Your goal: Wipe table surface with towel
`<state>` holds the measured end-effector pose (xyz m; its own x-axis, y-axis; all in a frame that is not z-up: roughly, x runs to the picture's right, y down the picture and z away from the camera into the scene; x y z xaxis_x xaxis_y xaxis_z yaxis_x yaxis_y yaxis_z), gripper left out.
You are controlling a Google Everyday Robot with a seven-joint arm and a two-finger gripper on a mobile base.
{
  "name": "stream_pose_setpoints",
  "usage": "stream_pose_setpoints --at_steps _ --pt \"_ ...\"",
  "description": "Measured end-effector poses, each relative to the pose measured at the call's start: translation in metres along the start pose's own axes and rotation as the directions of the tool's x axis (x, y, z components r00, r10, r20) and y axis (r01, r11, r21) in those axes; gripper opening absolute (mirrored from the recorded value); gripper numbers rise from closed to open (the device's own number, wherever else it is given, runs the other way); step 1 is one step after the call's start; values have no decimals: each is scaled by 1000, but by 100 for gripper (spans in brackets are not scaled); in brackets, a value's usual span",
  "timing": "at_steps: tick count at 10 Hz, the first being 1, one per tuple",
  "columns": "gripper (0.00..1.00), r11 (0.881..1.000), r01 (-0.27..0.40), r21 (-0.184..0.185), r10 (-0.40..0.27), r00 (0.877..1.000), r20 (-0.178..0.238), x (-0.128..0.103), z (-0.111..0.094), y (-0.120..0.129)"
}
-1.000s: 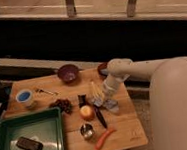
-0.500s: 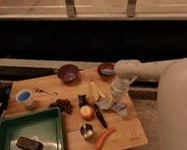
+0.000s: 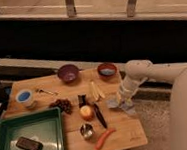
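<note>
Hand [image 3: 124, 100] is at the desk's [image 3: 120, 132] right edge, roughly 3 o'clock from desk centre, pointing down from the white arm [image 3: 147, 74] that comes in from the right. Fingers are clenched on the towel [image 3: 121, 104]. Towel is a small pale blue-grey bunch under the hand, touching the desk near its right edge; part of it hangs past the edge at about 4 o'clock. It is crumpled, so the long axis is hard to call; the visible spread runs roughly 10 to 4 o'clock.

Rest of the desk:
- Purple bowl [image 3: 67, 72] at 12 o'clock, far edge.
- Brown bowl with blue inside [image 3: 107, 69] at 1 o'clock, far edge, just left of the arm.
- White cup with blue inside [image 3: 25, 97] at 9 o'clock, near the left edge.
- Green tray [image 3: 22, 128] at 8 o'clock, overhanging the front-left corner, with a dark flat block [image 3: 29, 144] in it.
- Pale yellow strips [image 3: 95, 90] just left of the towel, long axis about 12 to 6.
- Dark clump [image 3: 63, 105] left of centre.
- Orange round thing [image 3: 86, 112] at centre, black stick [image 3: 99, 115] beside it at 3 o'clock, running about 11 to 5.
- Small metal cup [image 3: 86, 131] at 6 o'clock.
- Orange-red curved piece [image 3: 104, 138] near the front edge at 5 o'clock.
</note>
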<state>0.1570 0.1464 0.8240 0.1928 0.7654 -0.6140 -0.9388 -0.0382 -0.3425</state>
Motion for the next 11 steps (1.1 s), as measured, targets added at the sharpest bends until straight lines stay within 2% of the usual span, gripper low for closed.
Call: stream_pose_setpoints --at_steps 2,5,7,9,11 --pt "13 999 42 -5 -42 999 15 -18 6 20" --pt "13 996 85 -13 -85 996 15 -50 24 75" --pt "13 997 83 -6 -83 997 7 -56 31 93" --pt "13 998 58 8 -58 998 4 -51 31 95" --pt "13 999 24 27 -24 1000 4 -37 25 80"
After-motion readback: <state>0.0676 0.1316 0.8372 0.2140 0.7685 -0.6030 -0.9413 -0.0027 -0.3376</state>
